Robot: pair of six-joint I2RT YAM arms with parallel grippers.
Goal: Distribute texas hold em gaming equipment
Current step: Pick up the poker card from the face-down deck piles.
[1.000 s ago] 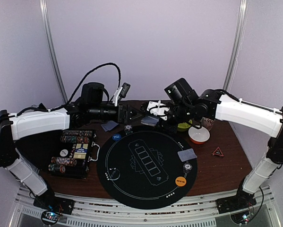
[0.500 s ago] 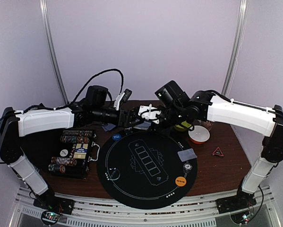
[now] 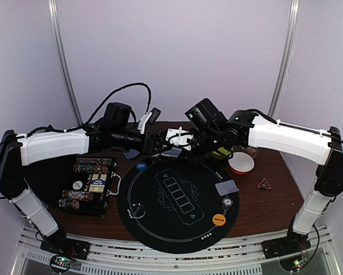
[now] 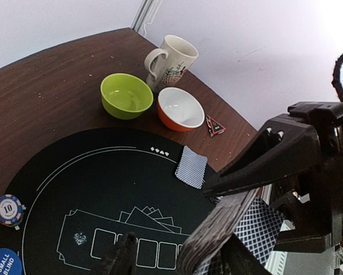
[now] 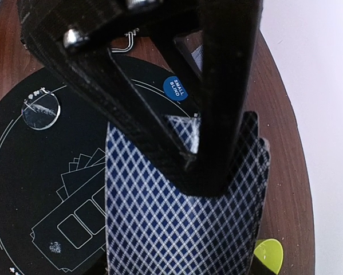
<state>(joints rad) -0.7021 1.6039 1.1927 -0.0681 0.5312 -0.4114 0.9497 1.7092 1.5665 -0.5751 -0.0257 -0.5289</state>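
My right gripper (image 3: 181, 143) is shut on a deck of blue diamond-backed cards (image 5: 177, 229) above the back edge of the black mat (image 3: 177, 229). My left gripper (image 3: 160, 143) meets it from the left. In the left wrist view the deck's edge (image 4: 217, 229) stands between the left fingers (image 4: 121, 259), with a gap on one side. One card (image 3: 227, 187) lies face down on the mat's right. Another card (image 3: 131, 154) lies off the mat's left. A blue small-blind disc (image 3: 141, 166), an orange disc (image 3: 219, 219) and a clear disc (image 3: 227, 202) lie on the mat. The red triangle (image 3: 264, 184) lies on the wood.
A green bowl (image 4: 125, 95), a white-orange bowl (image 4: 181, 109) and a patterned mug (image 4: 171, 60) stand at the back right. A chip case (image 3: 91, 186) with rows of chips sits left of the mat. A single chip (image 4: 8, 209) rests near the mat's edge.
The right arm has carried the deck leftward to the left gripper. The left jaws have narrowed around the deck.
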